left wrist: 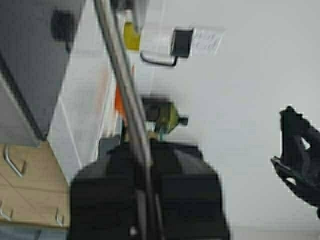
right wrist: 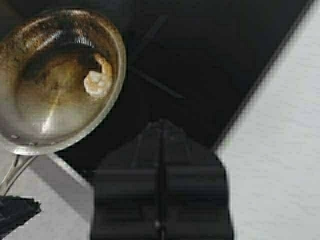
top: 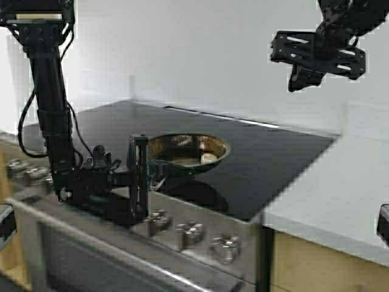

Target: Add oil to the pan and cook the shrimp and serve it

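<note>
My left gripper [top: 144,175] is shut on the short silver handle [top: 159,168] of the steel pan [top: 176,147] and holds it a little above the black cooktop, with its shadow below. The pale curled shrimp [top: 208,158] lies inside the pan near the right rim. The right wrist view shows the pan [right wrist: 45,120] and the shrimp [right wrist: 97,81] from above. In the left wrist view the handle [left wrist: 131,115] runs between the shut jaws of the left gripper [left wrist: 145,150]. A yellow-green oil jug [left wrist: 167,117] shows behind it. My right gripper [top: 301,82] hangs shut and empty, high at the right; its own view shows it [right wrist: 161,125] shut.
The black glass cooktop [top: 273,158] has steel knobs [top: 188,232] along its front edge. A white counter [top: 340,188] lies to the right and a white wall behind. In the left wrist view, an orange object [left wrist: 118,100] sits beside the jug and the right gripper [left wrist: 300,160] shows far off.
</note>
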Tool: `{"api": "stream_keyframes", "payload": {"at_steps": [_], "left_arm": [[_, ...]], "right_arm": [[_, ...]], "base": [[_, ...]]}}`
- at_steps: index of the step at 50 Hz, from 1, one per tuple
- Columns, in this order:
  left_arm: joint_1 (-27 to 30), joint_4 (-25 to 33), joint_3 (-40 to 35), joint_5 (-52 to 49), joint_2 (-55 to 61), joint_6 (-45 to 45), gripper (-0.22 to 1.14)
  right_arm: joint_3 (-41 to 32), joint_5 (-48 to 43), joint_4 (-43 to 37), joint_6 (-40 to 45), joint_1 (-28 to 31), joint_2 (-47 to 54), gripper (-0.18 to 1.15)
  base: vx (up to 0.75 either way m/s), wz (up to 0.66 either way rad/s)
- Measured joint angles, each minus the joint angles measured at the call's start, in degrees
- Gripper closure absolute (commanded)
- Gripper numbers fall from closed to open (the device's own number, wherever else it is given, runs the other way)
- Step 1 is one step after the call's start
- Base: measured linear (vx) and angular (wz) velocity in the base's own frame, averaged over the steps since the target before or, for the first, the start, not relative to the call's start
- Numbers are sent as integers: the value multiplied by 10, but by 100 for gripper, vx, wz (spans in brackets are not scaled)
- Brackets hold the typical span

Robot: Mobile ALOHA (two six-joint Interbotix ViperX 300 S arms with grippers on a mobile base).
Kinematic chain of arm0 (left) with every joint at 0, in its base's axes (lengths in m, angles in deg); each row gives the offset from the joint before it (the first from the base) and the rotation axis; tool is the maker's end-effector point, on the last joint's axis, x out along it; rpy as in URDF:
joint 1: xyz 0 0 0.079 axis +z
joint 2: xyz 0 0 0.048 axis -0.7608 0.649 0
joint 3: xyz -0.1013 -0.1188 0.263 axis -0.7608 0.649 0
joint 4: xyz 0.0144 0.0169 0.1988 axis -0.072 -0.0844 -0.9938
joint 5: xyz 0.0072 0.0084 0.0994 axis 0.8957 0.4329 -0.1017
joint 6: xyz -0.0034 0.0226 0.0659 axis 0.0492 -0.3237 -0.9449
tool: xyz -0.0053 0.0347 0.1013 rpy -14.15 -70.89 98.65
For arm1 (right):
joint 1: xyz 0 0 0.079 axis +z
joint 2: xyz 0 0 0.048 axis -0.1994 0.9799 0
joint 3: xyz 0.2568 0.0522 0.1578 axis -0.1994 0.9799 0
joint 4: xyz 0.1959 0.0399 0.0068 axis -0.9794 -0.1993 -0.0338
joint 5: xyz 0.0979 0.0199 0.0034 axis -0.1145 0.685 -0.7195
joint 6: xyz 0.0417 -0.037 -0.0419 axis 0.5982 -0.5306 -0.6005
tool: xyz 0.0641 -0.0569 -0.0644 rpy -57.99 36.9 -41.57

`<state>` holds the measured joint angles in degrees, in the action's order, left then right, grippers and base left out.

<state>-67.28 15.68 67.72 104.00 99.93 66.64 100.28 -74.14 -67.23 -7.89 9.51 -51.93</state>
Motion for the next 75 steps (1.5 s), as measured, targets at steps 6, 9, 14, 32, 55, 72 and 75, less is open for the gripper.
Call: {"api": "stream_keyframes", "payload": {"at_steps": [6,9,14,32,55,72,75], "left_arm": [[2,5,0,1,-5,0,89],[3,9,2,1,-10,1,89],[3,13,13,0,-19,0,89],[5,31,38,1,-50,0,89],[4,31,65,1,-52,-11,89],[4,33,66,1,-54,-11,89],[3,33,70,1,-56,-11,89]], "right_arm": [[4,-1,2,0,0,-5,90],[8,-3,2,1,0,-6,90],[15,-7,1,1,0,-8,90],[44,-31,2,6,2,-8,90],[37,-33,1,20,36,-13,90],[37,-9,1,21,34,-18,90],[36,-5,2,18,33,-18,90]], "base": [[1,42],[3,42],[4,45],[3,40],[2,36],[2,38],[5,42]]}}
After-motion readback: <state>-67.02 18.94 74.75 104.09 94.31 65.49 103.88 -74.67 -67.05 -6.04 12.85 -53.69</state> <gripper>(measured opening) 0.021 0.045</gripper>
